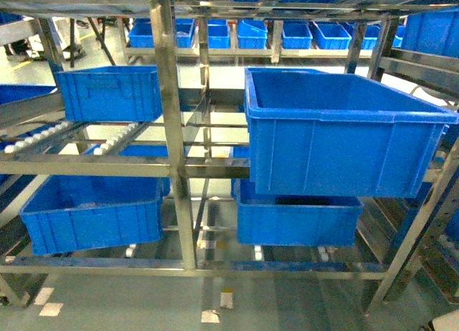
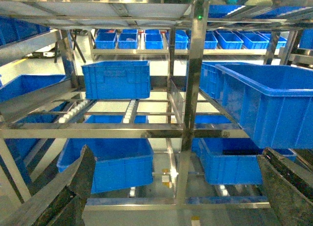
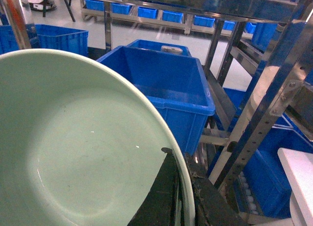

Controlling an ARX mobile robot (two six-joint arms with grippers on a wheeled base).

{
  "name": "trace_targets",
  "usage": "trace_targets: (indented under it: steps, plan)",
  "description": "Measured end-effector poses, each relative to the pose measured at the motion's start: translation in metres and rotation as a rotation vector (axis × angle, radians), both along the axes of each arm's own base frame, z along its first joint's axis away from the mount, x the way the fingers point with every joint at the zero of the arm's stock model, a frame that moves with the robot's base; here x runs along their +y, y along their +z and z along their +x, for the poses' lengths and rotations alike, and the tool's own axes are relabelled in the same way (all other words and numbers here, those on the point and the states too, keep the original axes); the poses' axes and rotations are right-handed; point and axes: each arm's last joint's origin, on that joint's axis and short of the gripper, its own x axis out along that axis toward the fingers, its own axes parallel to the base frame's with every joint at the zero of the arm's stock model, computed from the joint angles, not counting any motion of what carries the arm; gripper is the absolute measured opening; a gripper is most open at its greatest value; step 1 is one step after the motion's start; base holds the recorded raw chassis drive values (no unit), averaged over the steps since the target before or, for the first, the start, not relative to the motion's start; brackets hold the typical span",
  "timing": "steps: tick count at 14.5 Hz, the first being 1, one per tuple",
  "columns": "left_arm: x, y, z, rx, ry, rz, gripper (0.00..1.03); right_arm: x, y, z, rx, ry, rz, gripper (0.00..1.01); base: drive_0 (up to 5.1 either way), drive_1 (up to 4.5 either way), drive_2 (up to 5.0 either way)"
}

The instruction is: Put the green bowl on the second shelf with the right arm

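Observation:
The pale green bowl (image 3: 73, 152) fills the left of the right wrist view, tilted with its inside facing the camera. My right gripper (image 3: 182, 162) is shut on its rim, one dark finger (image 3: 164, 192) inside the bowl and the other outside. Just beyond the bowl is a large blue bin (image 3: 166, 84) on the steel shelf rack (image 3: 274, 103). In the head view that bin (image 1: 337, 130) sits on the rack's middle level (image 1: 107, 166); neither gripper nor the bowl shows there. My left gripper (image 2: 176, 177) is open and empty, facing the rack.
Blue bins sit on the lower level (image 1: 93, 216) (image 1: 297, 220), and one stands at the back left of the middle level (image 1: 107, 93). A steel upright (image 1: 172, 130) divides the rack. Roller tracks (image 1: 118, 137) run along the left middle level. More bins line a far rack (image 1: 251, 34).

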Motion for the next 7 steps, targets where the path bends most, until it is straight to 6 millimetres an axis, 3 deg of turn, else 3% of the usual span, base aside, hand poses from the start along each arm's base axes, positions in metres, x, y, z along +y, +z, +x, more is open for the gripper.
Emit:
trace_targets:
  steps: [7]
  plan:
    - [0.0000, -0.0003, 0.0000, 0.003, -0.001, 0.000, 0.98, 0.0000, -0.0008, 0.0003, 0.006, 0.000, 0.001, 0.02, 0.0, 4.24, -4.2]
